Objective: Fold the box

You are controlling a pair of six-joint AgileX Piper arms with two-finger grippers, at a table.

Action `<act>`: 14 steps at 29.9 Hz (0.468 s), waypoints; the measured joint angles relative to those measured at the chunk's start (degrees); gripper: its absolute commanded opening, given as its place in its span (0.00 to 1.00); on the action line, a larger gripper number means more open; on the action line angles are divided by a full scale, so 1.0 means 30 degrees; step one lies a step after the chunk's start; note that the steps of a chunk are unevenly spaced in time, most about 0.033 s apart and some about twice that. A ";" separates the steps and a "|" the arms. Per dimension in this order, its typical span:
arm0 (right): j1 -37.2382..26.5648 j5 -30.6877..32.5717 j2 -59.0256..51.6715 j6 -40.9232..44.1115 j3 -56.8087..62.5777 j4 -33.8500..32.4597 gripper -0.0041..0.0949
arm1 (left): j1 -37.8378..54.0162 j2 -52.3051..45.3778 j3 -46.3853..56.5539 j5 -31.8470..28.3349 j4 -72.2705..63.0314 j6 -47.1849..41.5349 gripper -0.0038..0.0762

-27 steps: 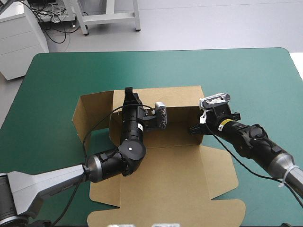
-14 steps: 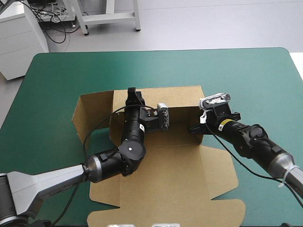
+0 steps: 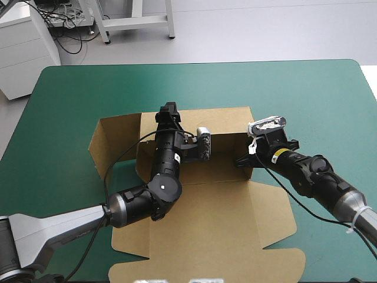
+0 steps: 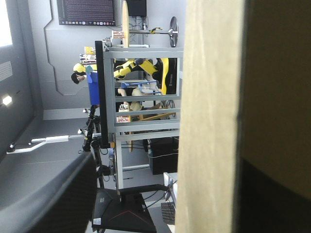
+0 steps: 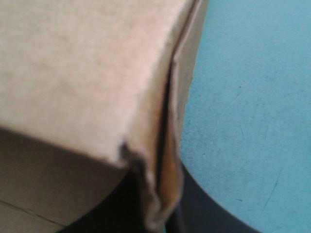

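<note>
The brown box lies at the table's middle with its back wall raised and its lid flat toward the front edge. A side flap stands up at its left. My left gripper sits at the top edge of the back wall. In the left wrist view the gripper is open, and the wall's edge stands between its spread black fingers. My right gripper is shut on the box's right corner wall, and the doubled board is pinched in the gripper.
The teal-green cover shows beyond the box toward the far and right edges, and a patch shows between the left flap and the box floor. The lid's tabs reach close to the front edge.
My left gripper has opened and let go of the back wall, shifting a little toward the far edge. The right gripper and the box have stayed still.
</note>
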 measured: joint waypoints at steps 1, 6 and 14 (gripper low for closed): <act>0.0000 0.0000 0.0008 0.0000 0.0000 -0.0045 0.02 | -0.0054 0.0000 0.0000 0.0120 0.0049 -0.0006 0.67; -0.0506 -0.0163 0.0901 0.0048 -0.0684 -0.0161 0.02 | -0.0934 0.0000 0.0000 0.1876 0.0092 -0.0022 0.67; -0.1740 0.0400 0.3040 -0.0026 -0.3173 -0.0227 0.02 | -0.2826 0.0000 0.0000 0.2937 -0.0068 -0.0022 0.67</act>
